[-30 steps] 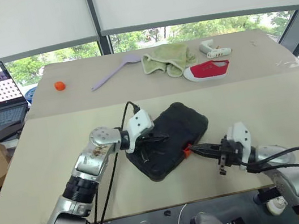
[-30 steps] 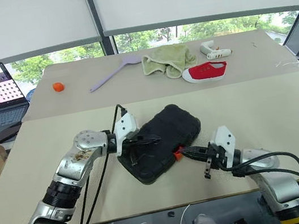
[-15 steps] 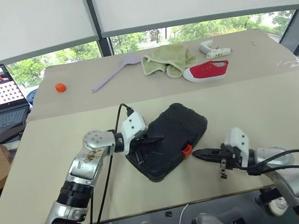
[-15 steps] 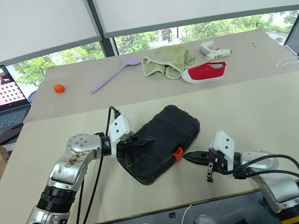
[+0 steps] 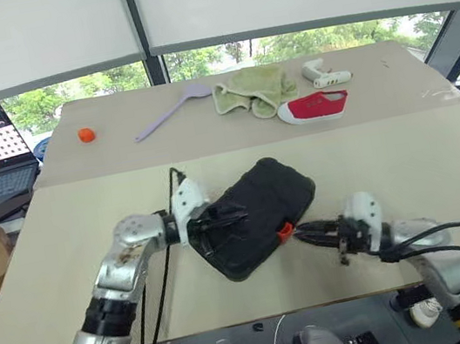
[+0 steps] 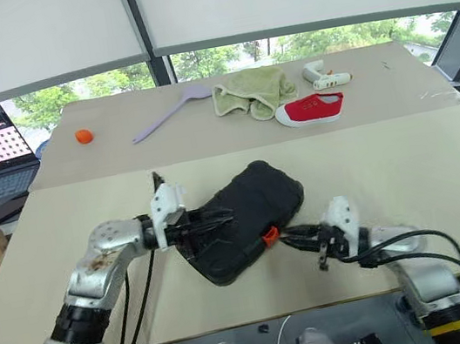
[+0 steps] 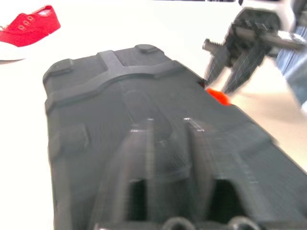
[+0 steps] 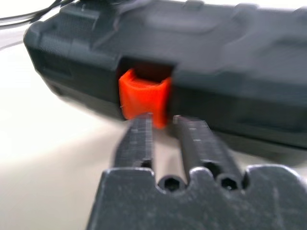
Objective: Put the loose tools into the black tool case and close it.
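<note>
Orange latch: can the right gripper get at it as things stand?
Probably yes. The right gripper points straight at the latch on the closed case, fingers slightly apart, tips right at it, with nothing between.

The case [image 5: 259, 216] looks like matt black moulded plastic, its lid ribbed and faintly grained, with a smooth orange plastic latch [image 8: 143, 97] on its near right edge. The tabletop [image 5: 405, 165] is a pale, smooth, matt board. Far across it lie a soft green cloth [image 5: 252, 91], a red canvas shoe [image 5: 315, 107] with a white rubbery sole, and a smooth lilac plastic spoon [image 5: 169, 111]. The right gripper's fingers [image 8: 139, 139] are dull black with fine ridges.
</note>
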You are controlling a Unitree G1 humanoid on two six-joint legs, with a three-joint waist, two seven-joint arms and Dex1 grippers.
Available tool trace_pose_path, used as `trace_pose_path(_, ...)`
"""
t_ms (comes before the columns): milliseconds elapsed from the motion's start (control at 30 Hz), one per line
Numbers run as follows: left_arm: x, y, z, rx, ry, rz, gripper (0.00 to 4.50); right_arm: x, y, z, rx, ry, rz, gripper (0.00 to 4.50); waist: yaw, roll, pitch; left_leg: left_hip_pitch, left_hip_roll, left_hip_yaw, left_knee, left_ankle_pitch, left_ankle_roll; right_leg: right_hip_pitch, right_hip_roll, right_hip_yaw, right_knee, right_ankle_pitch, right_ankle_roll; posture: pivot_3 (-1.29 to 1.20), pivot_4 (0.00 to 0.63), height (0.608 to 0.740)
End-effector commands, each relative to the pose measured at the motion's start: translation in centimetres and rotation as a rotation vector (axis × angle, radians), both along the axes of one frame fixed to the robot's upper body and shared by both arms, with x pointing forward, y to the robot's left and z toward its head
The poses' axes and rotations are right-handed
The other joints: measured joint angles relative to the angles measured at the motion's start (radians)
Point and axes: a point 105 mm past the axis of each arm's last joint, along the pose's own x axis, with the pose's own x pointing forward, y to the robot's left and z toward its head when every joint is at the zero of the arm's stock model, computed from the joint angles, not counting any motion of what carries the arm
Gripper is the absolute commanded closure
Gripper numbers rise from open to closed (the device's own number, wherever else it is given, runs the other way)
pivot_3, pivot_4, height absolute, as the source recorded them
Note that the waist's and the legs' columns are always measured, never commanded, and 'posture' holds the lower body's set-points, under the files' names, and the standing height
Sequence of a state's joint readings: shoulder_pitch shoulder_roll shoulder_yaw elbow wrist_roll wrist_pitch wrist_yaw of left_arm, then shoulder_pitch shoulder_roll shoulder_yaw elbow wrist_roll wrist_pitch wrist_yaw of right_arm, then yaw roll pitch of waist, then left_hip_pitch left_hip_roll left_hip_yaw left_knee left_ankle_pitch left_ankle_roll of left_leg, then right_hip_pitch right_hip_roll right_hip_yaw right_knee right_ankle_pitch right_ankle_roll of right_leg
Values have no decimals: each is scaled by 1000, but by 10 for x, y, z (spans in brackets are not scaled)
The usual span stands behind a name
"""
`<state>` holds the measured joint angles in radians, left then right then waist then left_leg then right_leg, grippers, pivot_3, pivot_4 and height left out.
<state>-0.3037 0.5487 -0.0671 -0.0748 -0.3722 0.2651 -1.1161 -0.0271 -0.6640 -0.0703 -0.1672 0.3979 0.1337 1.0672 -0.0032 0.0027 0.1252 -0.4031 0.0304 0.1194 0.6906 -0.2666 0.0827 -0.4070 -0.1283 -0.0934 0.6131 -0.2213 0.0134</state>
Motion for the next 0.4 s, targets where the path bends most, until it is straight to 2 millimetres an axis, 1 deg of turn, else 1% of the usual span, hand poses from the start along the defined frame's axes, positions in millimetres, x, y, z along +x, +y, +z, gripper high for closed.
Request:
trace_pose_path(33, -10, 48, 15, -13, -31, 149, 1775, -6, -24, 30, -31, -136, -6, 1956, 0, -2, 5, 0, 0, 0, -1, 0, -1, -1, 1, 0, 0, 0, -1, 0, 150, 740)
trace_pose_path(67, -14, 58, 14, -10, -22, 179, 1335, -6, -29, 33, -38, -146, -13, 1575, 1, -3, 7, -1, 1, 0, -1, 0, -1, -1, 1, -1, 0, -1, -1, 0, 150, 740)
trace_pose_path(100, -19, 69, 12, 12, -15, 213, 1021, -6, -35, 35, -53, -164, -21, 1282, 2, -3, 8, -1, 1, 0, -1, 0, -1, -2, 1, -1, 0, -1, -1, 0, 150, 740)
trace_pose_path(133, -23, 84, 8, 51, -22, 270, 700, -6, -43, 36, -79, -172, -29, 967, 5, -3, 10, -1, 1, 0, -1, 0, -1, -2, 1, -2, 0, -1, -1, 0, 150, 740)
trace_pose_path(167, -29, 102, 2, 91, -19, 344, 249, -7, -54, 35, -118, -192, -31, 561, 6, -4, 12, -2, 1, 0, -1, 0, -1, -3, 1, -2, -1, -1, -1, 0, 150, 740)
trace_pose_path(200, -33, 119, -2, 127, -27, 415, 21, -8, -63, 33, -144, -201, -24, 305, 8, -4, 13, -2, 1, 0, -1, 0, -2, -3, 0, -2, -1, -1, -1, 0, 150, 740)
trace_pose_path(233, -36, 128, -5, 148, -32, 458, 0, -9, -68, 32, -158, -207, -16, 46, 10, -5, 15, -2, 0, 0, -1, -2, -4, -4, 0, -2, -2, -1, 0, 0, 150, 740)
trace_pose_path(267, -42, 138, -9, 179, -34, 491, 0, -10, -75, 30, -169, -213, -11, 46, 11, -5, 17, -2, 0, 0, -1, -4, -6, -7, 0, -2, -2, -1, 0, 0, 150, 740)
trace_pose_path(300, -47, 142, -11, 190, -38, 502, 0, -10, -80, 28, -183, -190, -16, 46, 16, -7, 19, -2, 0, 1, -1, -4, -5, -8, 0, -1, -2, -1, 0, 0, 150, 740)
trace_pose_path(400, -54, 148, -14, 197, -43, 535, 0, -6, -89, 26, -185, -175, -44, 46, 21, -7, 21, -6, 0, 1, 0, -4, -6, -11, -1, -2, -1, -1, 0, 0, 150, 740)
